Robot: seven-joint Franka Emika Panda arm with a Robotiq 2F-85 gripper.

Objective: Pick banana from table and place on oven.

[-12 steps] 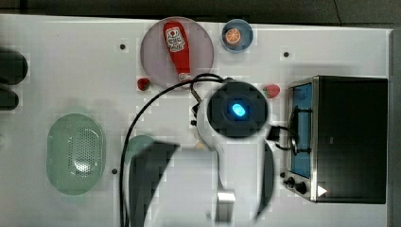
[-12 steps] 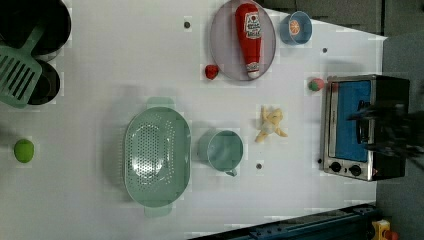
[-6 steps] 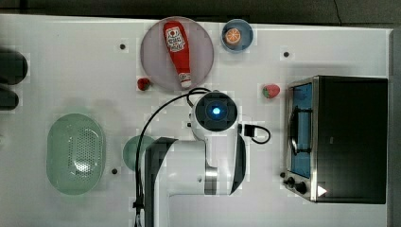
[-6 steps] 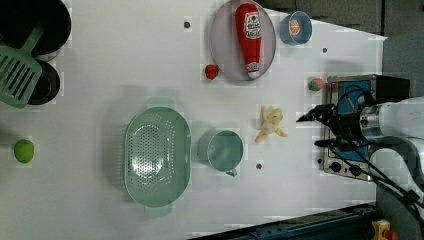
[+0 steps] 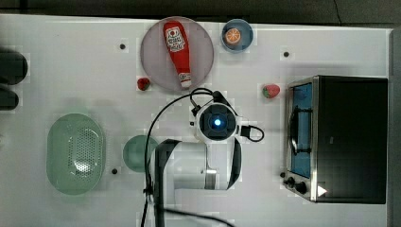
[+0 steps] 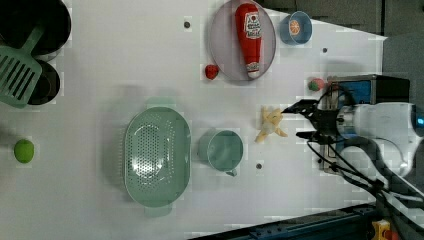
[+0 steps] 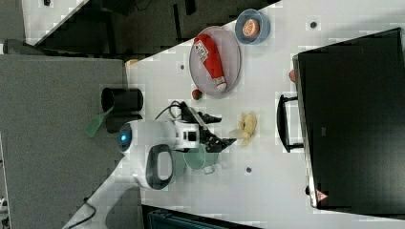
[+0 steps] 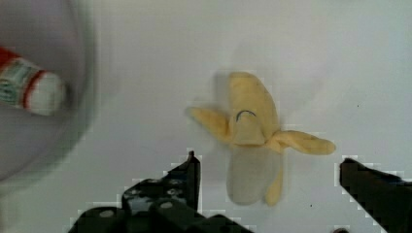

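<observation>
- gripper (image 8: pixel 267 167) seen spread wide, nothing held; fingers (image 8: pixel 187 177) flank the banana (image 8: pixel 255 141) on both sides in the wrist view, no contact made out.
- in the left view the gripper (image 6: pixel 302 120) is just beside the banana (image 6: pixel 270 125), on the left view's right of it, tips aimed toward it.
- in the right view the gripper (image 7: pixel 222 130) sits on the right view's left of the banana (image 7: pixel 246 128), close by.
- arm reached out over the table (image 5: pixel 71 71); wrist hub w/ blue light seen from above in the top view, cables looped round it.
- banana lies flat on the table (image 6: pixel 125 60), peel flaps splayed, pale tip toward the gripper in the wrist view.
- banana placed btwn mug (image 6: pixel 223 150) and oven (image 6: pixel 367 90) in the left view, apart from both.
- oven (image 5: pixel 338 139) stands at the top view's right, door shut, black top bare.
- ketchup bottle (image 5: pixel 177 47) lies on a round plate (image 5: pixel 153 56); edge of it caught in the wrist view.
</observation>
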